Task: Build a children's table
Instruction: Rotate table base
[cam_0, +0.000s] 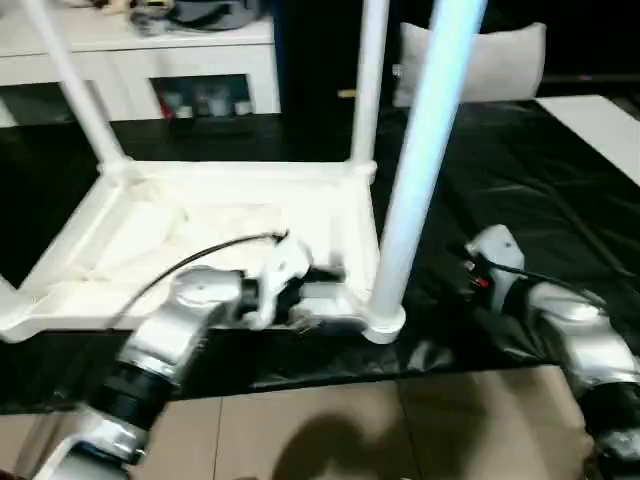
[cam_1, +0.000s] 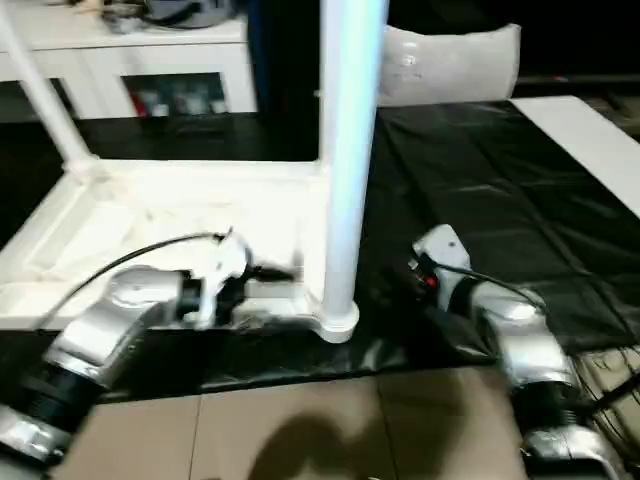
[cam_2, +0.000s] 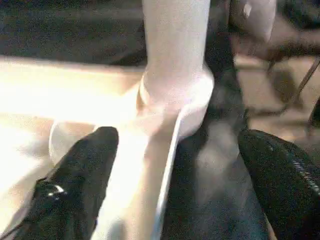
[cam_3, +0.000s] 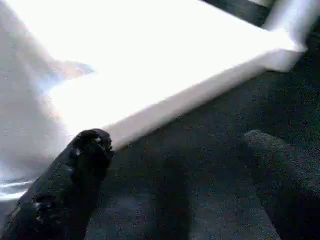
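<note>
The children's table lies upside down on a black mat, its white top (cam_0: 150, 240) showing the underside. Four white legs stand up from corner sockets: the near right leg (cam_0: 420, 170), the far right leg (cam_0: 368, 80), the far left leg (cam_0: 75, 80) and the near left leg. My left gripper (cam_2: 175, 165) is open at the near right corner. One of its fingers (cam_2: 80, 175) is inside the rim and the other is outside, just short of the near right leg's socket (cam_2: 175, 95). My right gripper (cam_3: 175, 165) stands open low over the mat, to the right of that leg, holding nothing.
A white low cabinet (cam_0: 150, 70) with glass doors stands behind the table at the back left. A white cushion (cam_0: 490, 60) sits at the back right, and a white panel (cam_0: 600, 130) lies at the mat's right edge. Tiled floor (cam_0: 330, 430) runs along the front.
</note>
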